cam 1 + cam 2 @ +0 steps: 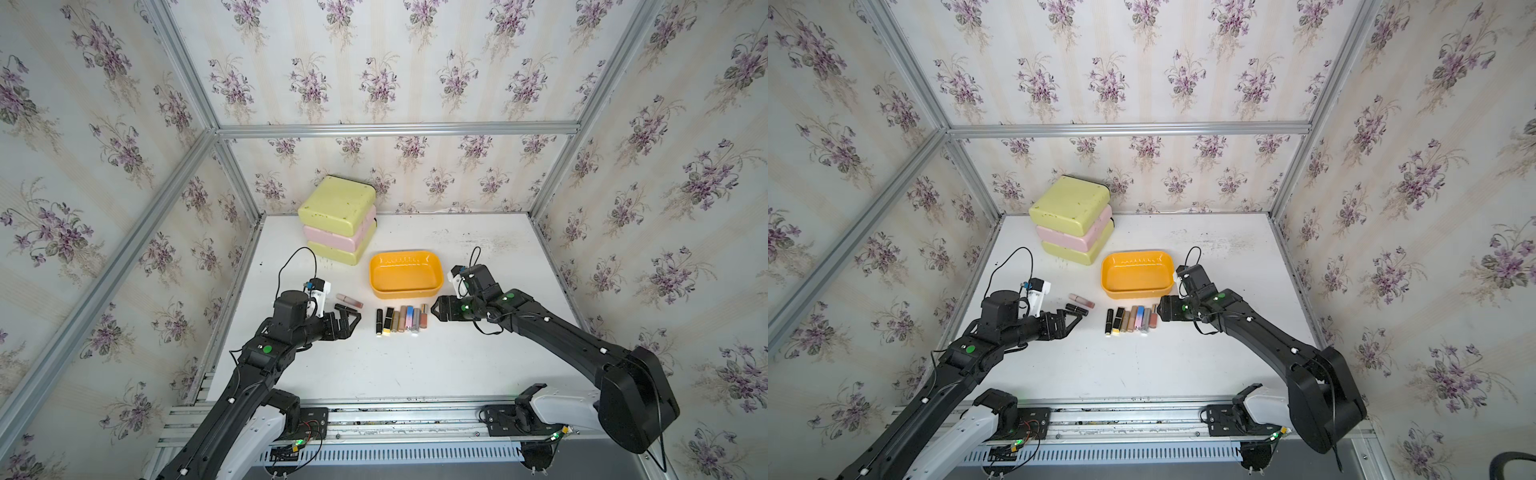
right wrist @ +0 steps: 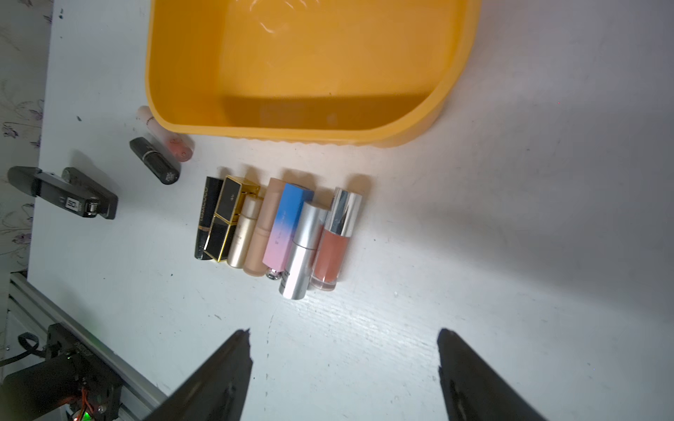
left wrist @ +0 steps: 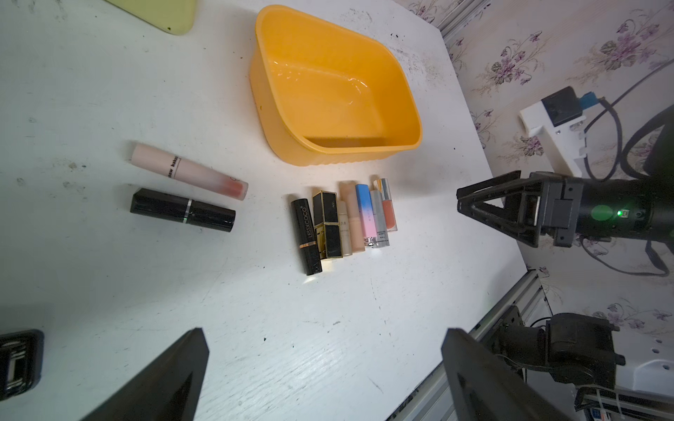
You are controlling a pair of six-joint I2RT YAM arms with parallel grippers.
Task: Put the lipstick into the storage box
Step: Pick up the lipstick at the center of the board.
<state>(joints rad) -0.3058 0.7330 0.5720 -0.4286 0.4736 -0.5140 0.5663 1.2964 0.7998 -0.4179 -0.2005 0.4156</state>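
The white tabletop [image 1: 415,365] lies bare across its near half, where open room is left between the two arms. The middle is taken by a tight row of seven upright-lying lipstick tubes [image 1: 401,319], touching side to side, so no gap is offered between them; only the outer flanks are free. Just behind the row, the shallow orange-yellow plastic storage box [image 1: 405,274] blocks the way, its inside unoccupied. To one side, a pale pink gloss tube [image 1: 349,300] and a black lipstick [image 1: 344,308] lie close together. The far corner is filled by stacked green and pink lidded boxes [image 1: 338,220].
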